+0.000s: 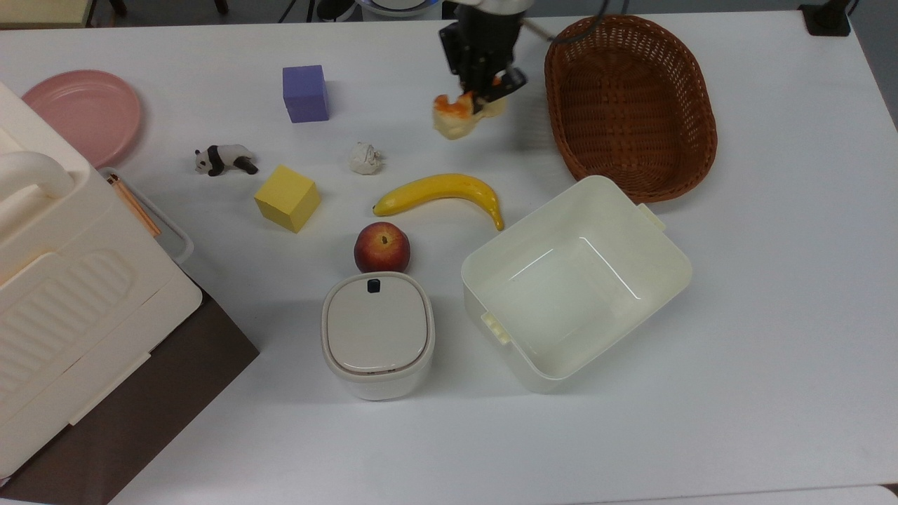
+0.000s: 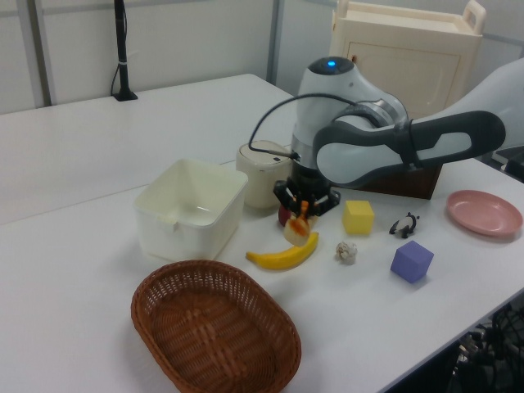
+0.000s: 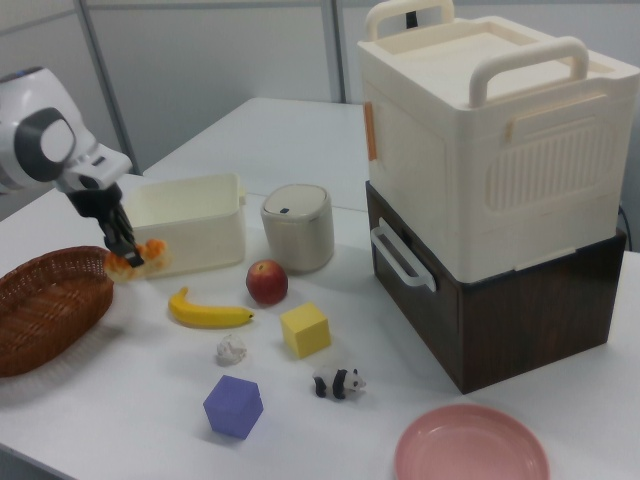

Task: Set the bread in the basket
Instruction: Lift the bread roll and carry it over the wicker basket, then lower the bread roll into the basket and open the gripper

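My gripper point(image 1: 487, 91) point(image 2: 304, 209) point(image 3: 128, 252) is shut on the bread point(image 1: 457, 116) point(image 2: 296, 229) point(image 3: 150, 254), a small cream loaf with an orange-brown top, and holds it in the air above the table. The bread hangs tilted from the fingers. The brown wicker basket point(image 1: 631, 105) point(image 2: 214, 334) point(image 3: 45, 310) sits just to the top view's right of the gripper, with nothing in it. In the right view the bread hangs beside the basket's right rim.
A cream plastic tub point(image 1: 575, 280), a banana point(image 1: 440, 193), an apple point(image 1: 382, 247), a lidded white canister point(image 1: 377, 335), a crumpled paper ball point(image 1: 365, 158), yellow cube point(image 1: 287, 198), purple cube point(image 1: 305, 93), toy panda point(image 1: 224, 160), pink plate point(image 1: 84, 112) and a large cream box point(image 3: 480, 150) stand around.
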### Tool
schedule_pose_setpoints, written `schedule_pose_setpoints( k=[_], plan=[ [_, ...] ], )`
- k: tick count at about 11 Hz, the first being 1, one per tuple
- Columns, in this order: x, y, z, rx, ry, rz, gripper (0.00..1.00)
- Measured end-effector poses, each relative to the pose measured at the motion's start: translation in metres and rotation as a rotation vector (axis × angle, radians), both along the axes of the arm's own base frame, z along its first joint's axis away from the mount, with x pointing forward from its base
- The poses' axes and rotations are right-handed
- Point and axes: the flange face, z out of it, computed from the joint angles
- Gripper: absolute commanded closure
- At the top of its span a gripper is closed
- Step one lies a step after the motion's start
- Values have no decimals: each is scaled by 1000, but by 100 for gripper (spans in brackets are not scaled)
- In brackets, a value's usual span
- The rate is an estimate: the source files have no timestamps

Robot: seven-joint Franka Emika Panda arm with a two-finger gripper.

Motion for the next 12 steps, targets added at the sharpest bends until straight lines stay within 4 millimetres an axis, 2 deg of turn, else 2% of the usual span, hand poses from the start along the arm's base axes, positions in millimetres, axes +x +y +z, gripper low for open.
schedule_pose_setpoints(
  k=[3,6,9,12],
  plan=[
    [-12,80,36,6,-69,189,97],
    [-30,136,54,15,-104,314,97],
    [-47,180,38,12,-76,410,97],
    [-67,219,2,3,-12,490,95]
  ],
)
